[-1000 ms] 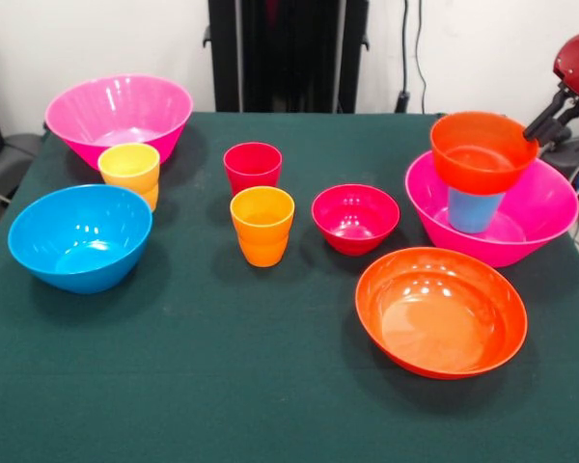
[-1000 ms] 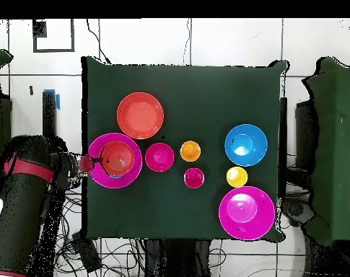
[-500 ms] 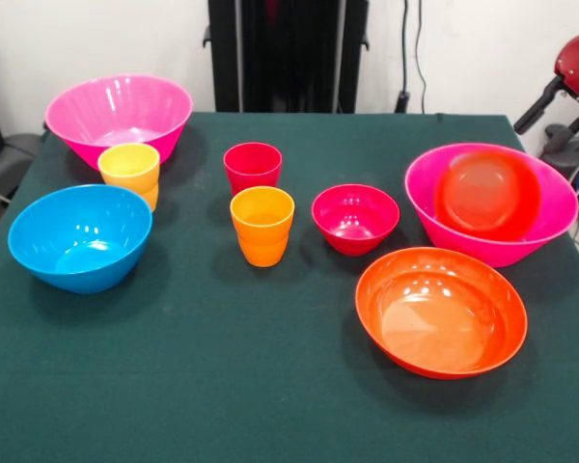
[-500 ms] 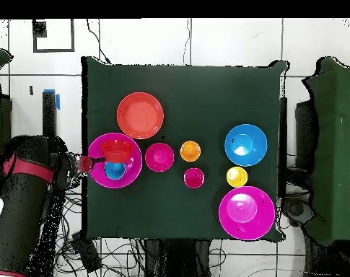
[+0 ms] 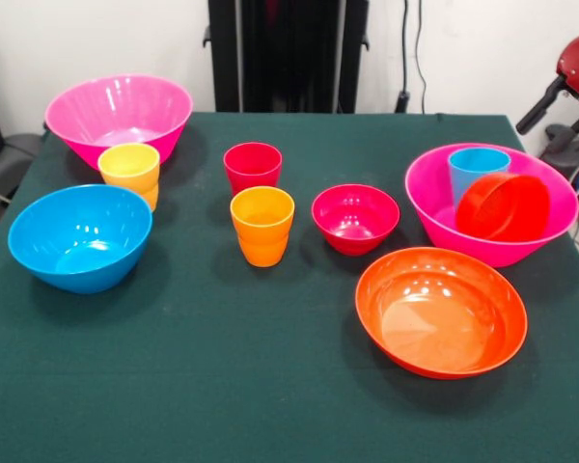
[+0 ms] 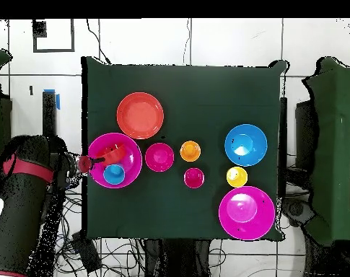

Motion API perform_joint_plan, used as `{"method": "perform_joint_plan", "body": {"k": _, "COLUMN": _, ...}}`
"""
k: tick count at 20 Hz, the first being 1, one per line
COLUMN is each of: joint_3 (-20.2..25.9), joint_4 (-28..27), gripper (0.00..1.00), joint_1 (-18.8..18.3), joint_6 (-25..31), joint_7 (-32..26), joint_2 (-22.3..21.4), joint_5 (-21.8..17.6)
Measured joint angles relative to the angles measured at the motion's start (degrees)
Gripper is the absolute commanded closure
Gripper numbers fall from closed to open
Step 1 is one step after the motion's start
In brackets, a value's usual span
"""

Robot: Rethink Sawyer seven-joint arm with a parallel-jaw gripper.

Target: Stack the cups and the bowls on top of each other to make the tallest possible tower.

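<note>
A blue cup [image 5: 475, 169] stands upright inside the right pink bowl [image 5: 482, 253]. The small orange bowl [image 5: 502, 205] lies tipped on its side next to the cup in the same pink bowl. My gripper [image 5: 548, 123] is open and empty, just off the table's right edge, beyond that bowl. In the overhead view the gripper [image 6: 87, 163] is beside the pink bowl [image 6: 130, 160], which holds the blue cup [image 6: 114, 173] and the orange bowl [image 6: 114, 152]. Red cup [image 5: 252, 166], orange cup [image 5: 261, 225] and yellow cup [image 5: 129, 172] stand on the cloth.
A wide orange bowl [image 5: 441, 311] sits in front of the right pink bowl. A small crimson bowl [image 5: 355, 217] is mid-table. A blue bowl [image 5: 80, 236] and a second pink bowl [image 5: 119, 114] are at the left. The robot's pedestal [image 5: 288, 53] stands behind the table.
The small orange bowl slid off the blue cup and fell on its side into the pink bowl. The blue cup now shows upright. My gripper drew back slightly from the bowl.
</note>
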Motion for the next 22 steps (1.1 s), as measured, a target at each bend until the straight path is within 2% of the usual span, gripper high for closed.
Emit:
{"method": "perform_joint_plan", "body": {"k": 14, "joint_3": -0.01, "joint_4": -0.25, "gripper": 0.0, "joint_1": -0.04, "joint_6": 0.01, "joint_7": 0.0, "joint_2": 0.21, "joint_5": 0.05}}
{"method": "perform_joint_plan", "body": {"k": 22, "joint_3": 0.0, "joint_4": -3.91, "gripper": 0.0, "joint_1": -1.24, "joint_6": 0.0, "joint_7": 0.0, "joint_2": 3.2, "joint_5": 0.23}}
